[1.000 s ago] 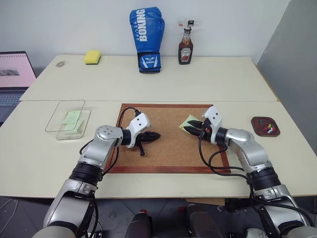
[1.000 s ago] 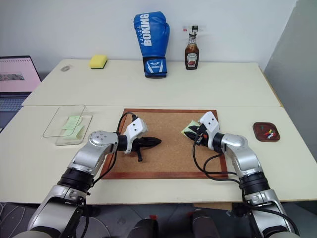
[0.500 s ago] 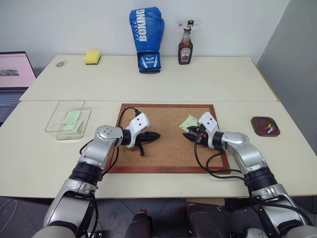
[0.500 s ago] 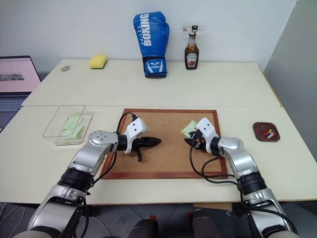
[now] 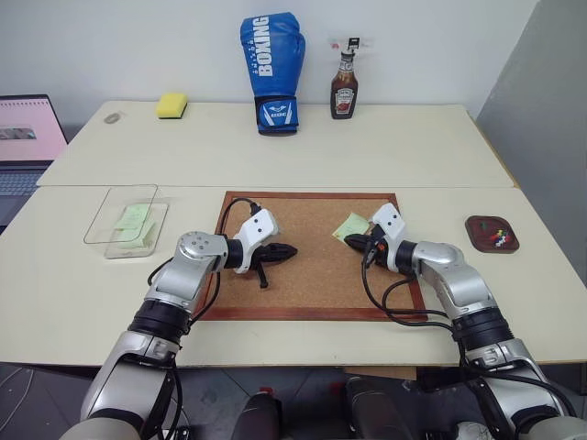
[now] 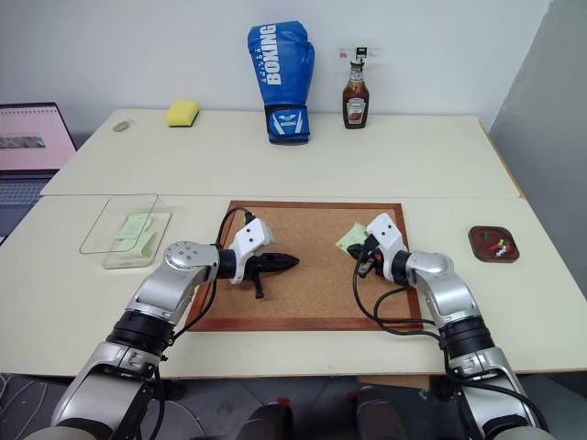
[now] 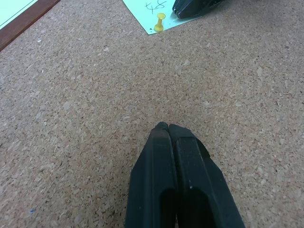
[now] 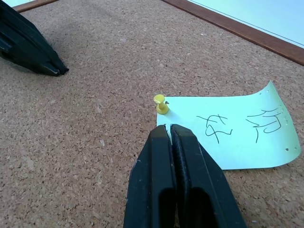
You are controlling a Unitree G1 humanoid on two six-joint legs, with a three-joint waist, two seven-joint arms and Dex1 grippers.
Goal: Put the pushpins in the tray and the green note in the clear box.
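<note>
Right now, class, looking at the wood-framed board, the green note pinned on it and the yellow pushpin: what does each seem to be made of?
Wood-framed board: looks like cork, matt and speckled with granules; its reddish-brown frame seems to be varnished wood.
Green note: thin pale-green paper, matt, one corner curling up, with handwritten ink marks.
Yellow pushpin: probably moulded plastic, smooth with a slight sheen.

Office-like test room: pale tables (image 5: 275, 147) against a bare white wall (image 5: 138, 46), open laptop (image 5: 27, 137) alongside.
</note>
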